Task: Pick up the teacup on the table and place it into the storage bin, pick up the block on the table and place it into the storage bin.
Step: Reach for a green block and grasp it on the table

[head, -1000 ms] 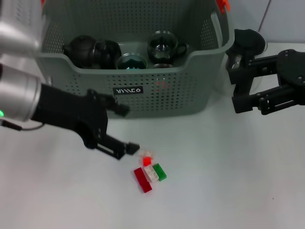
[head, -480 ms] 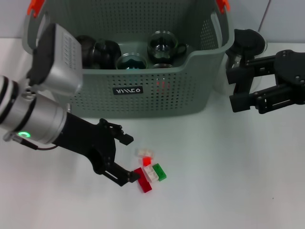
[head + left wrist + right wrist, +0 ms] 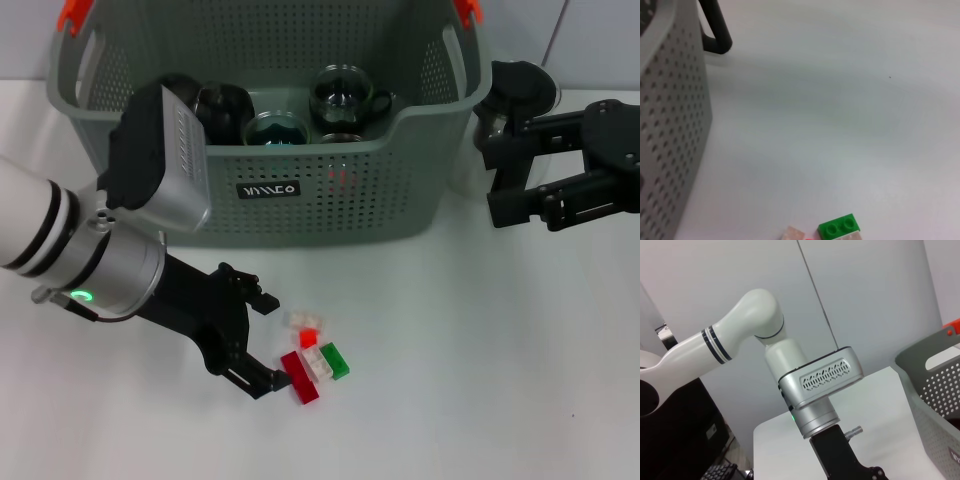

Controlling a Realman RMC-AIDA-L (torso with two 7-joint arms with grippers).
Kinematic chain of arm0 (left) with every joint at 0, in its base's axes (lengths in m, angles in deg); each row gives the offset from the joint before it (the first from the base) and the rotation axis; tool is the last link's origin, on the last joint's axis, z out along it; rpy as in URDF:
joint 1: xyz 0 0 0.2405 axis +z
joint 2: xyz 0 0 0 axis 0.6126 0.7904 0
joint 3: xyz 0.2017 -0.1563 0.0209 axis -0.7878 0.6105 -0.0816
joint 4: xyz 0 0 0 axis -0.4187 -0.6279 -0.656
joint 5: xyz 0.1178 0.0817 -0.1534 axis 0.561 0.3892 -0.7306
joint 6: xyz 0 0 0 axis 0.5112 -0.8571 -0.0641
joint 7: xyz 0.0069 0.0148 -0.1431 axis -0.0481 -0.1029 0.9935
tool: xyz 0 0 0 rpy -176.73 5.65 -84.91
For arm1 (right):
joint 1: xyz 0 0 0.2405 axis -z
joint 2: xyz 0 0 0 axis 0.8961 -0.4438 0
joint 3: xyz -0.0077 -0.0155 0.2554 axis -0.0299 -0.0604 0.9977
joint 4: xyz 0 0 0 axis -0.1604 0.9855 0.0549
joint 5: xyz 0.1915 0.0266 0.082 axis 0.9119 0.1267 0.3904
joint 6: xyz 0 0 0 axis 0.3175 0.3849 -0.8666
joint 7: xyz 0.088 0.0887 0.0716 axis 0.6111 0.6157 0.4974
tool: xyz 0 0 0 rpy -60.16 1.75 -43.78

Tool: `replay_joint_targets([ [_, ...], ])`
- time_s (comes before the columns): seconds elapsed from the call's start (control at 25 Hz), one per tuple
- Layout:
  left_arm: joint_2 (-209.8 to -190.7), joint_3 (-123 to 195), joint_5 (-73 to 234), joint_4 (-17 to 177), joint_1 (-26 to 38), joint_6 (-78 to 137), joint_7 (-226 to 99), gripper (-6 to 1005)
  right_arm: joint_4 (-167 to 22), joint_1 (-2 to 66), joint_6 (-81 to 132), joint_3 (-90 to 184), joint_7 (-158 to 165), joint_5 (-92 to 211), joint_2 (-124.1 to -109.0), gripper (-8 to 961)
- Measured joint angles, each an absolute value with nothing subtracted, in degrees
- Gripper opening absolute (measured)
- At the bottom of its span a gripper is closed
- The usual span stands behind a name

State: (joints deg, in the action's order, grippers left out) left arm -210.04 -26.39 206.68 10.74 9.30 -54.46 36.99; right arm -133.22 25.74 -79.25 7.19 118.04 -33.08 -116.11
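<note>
Since a second ago the left gripper (image 3: 262, 343) has dropped from up near the basket front and swung down beside the blocks, and now its jaws sit wide apart, one finger tip up by the clear block (image 3: 303, 320) and the other right at the near end of the red block (image 3: 299, 377), holding nothing yet. The little pile (clear, red, white and the green block (image 3: 335, 360)) lies on the white table (image 3: 480, 380) just in front of the storage bin (image 3: 330, 190); the bin already has dark teaware and glass cups in it, so I'd guess the teacup half is done. To do this well I'd pick one brick, centre it between the tips, go low so the fingers clear the table but don't shove the neighbours, then close slow. They're packed touching, so nudging the pile is the real risk. The right gripper (image 3: 520, 190) just hangs off to the bin's right side, fingers spread, idle. Left wrist view only catches the green block (image 3: 839, 227) and a clear one at its edge plus the bin wall (image 3: 670, 125), no fingers at all; the head view is what shows the alignment. Right wrist view just looks across at the left arm.
</note>
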Motion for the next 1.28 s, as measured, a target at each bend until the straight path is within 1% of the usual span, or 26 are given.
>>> replay_joint_targets([
  [0.68,-210.12,-31.3,208.0,14.5,9.2,-49.2,42.2,951,-132.5,25.9,-79.0,8.3,117.3,-33.1,-115.95,899],
  [1.04,-210.04,-34.2,211.6,11.0,7.9,-54.3,49.9,952,-132.5,25.9,-79.3,9.2,117.2,-33.2,-115.75,899],
  [1.28,-210.07,-37.3,212.2,10.2,7.5,-54.0,53.8,952,-132.5,25.9,-79.5,9.5,116.8,-33.3,-115.75,899],
])
